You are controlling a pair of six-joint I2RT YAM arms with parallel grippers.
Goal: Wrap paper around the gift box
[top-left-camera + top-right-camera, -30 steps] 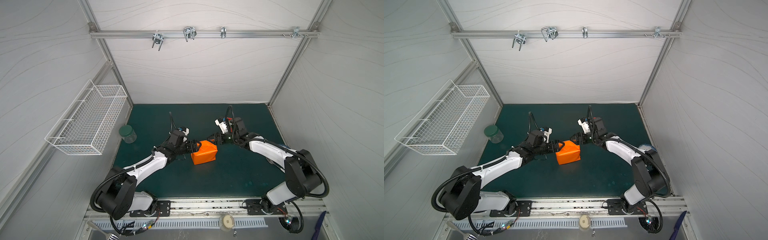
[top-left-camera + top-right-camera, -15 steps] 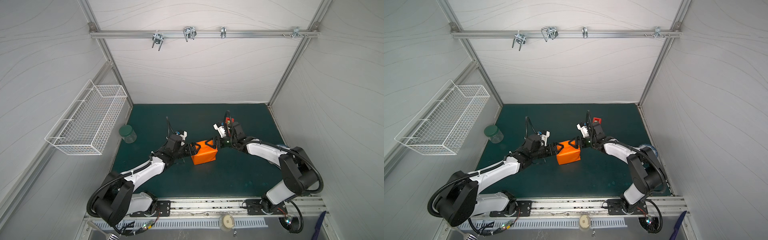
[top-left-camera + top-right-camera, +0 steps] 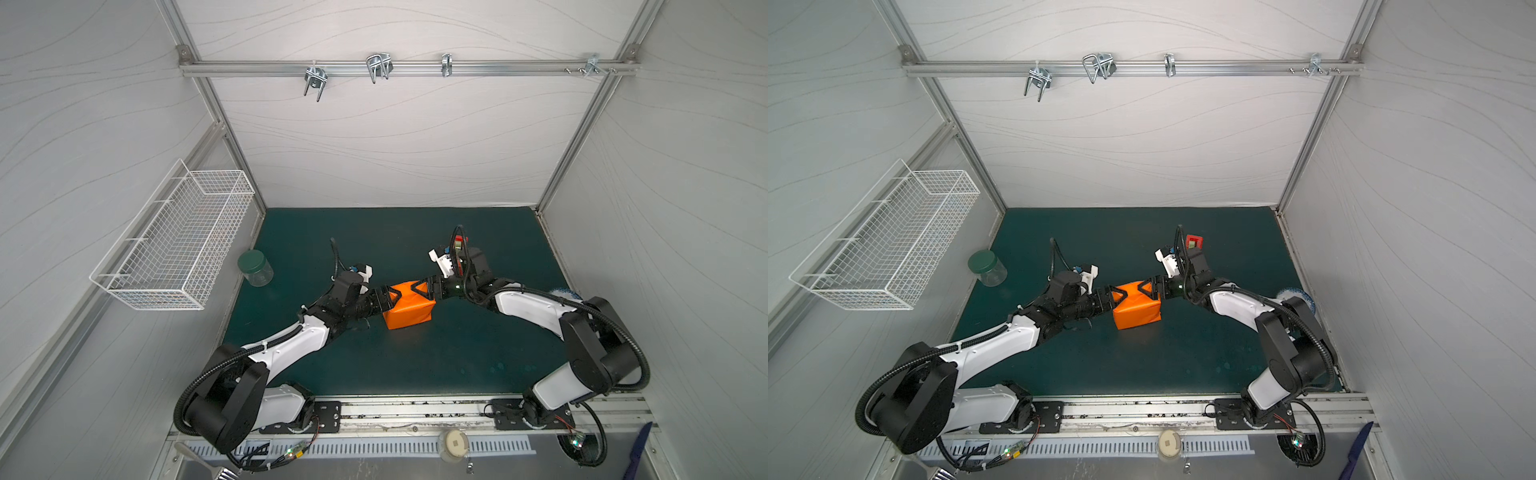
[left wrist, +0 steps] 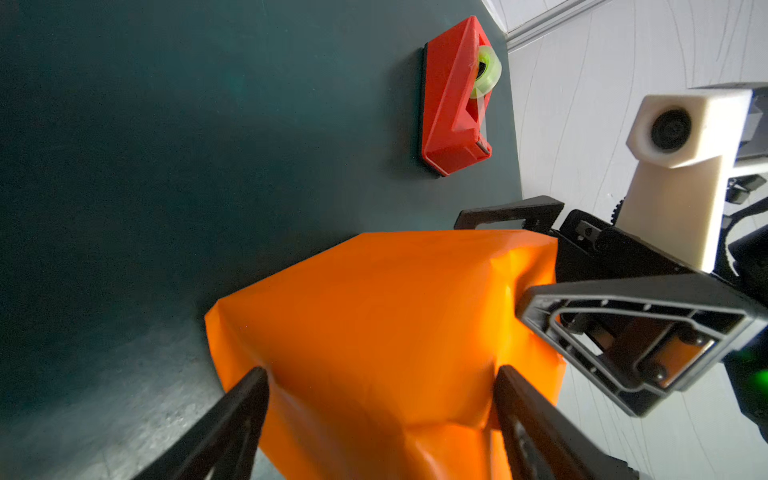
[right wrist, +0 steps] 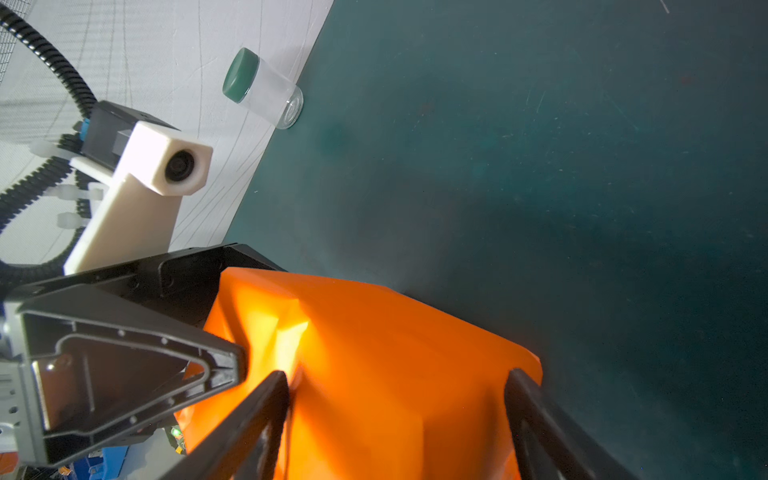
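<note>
Two end effectors flank the orange paper [image 3: 409, 306] bundle mid-desk [image 3: 457, 353], the gift box hidden inside. Left end effector [image 3: 394, 296] and right end effector [image 3: 424, 288] each straddle an opposite end, fingers spread wide against the paper. A red tape dispenser [image 4: 455, 97] stands nearby.

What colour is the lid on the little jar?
Dark green lid, clearest in the right wrist view.

No readable text, label, brand, number or sign shows in any view: neither on the orange paper [image 4: 386, 332] between the jaws nor on the red tape dispenser [image 4: 453, 104] beyond them
</note>
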